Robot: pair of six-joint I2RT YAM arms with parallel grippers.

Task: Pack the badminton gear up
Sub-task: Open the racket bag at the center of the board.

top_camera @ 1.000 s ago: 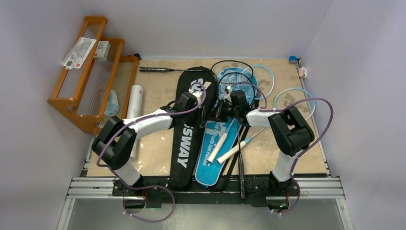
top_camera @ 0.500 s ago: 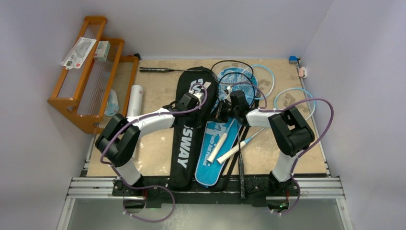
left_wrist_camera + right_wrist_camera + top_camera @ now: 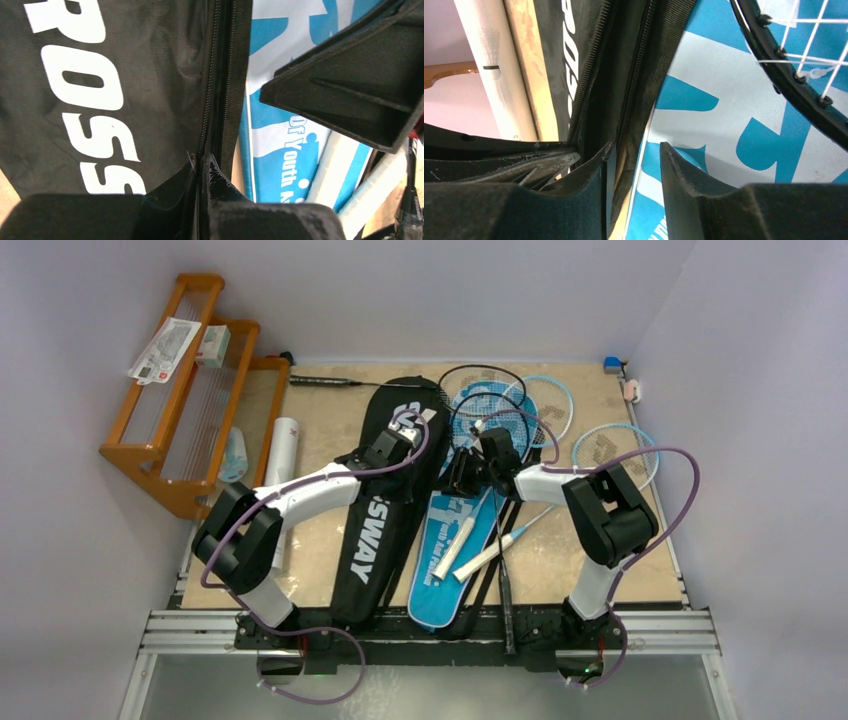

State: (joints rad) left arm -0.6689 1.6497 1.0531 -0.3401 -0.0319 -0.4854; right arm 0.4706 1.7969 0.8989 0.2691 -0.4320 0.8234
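The black "CROSSWAY" cover (image 3: pixel 365 550) lies slantwise on the table. My left gripper (image 3: pixel 412 468) is shut on its zipper edge (image 3: pixel 212 100), as the left wrist view (image 3: pixel 202 160) shows. The blue cover (image 3: pixel 450 540) lies to its right, with two white racket handles (image 3: pixel 465 535) on it. My right gripper (image 3: pixel 455 478) is open (image 3: pixel 634 147) and hangs over the seam between the black cover (image 3: pixel 589 60) and the blue cover (image 3: pixel 724 125). A black racket head (image 3: pixel 490 390) and light-blue rackets (image 3: pixel 555 405) lie behind. The white tube (image 3: pixel 283 450) lies at the left.
The orange wooden rack (image 3: pixel 170 410) stands at the far left with packets on top. A thin black racket shaft (image 3: pixel 325 383) lies along the table's back edge. A small blue block (image 3: pixel 612 364) sits in the back right corner. Another light-blue racket (image 3: pixel 610 445) lies at the right.
The black cover's near end has swung to the left, away from the blue cover. My left gripper has moved up and left with the cover's edge. The right gripper has barely moved.
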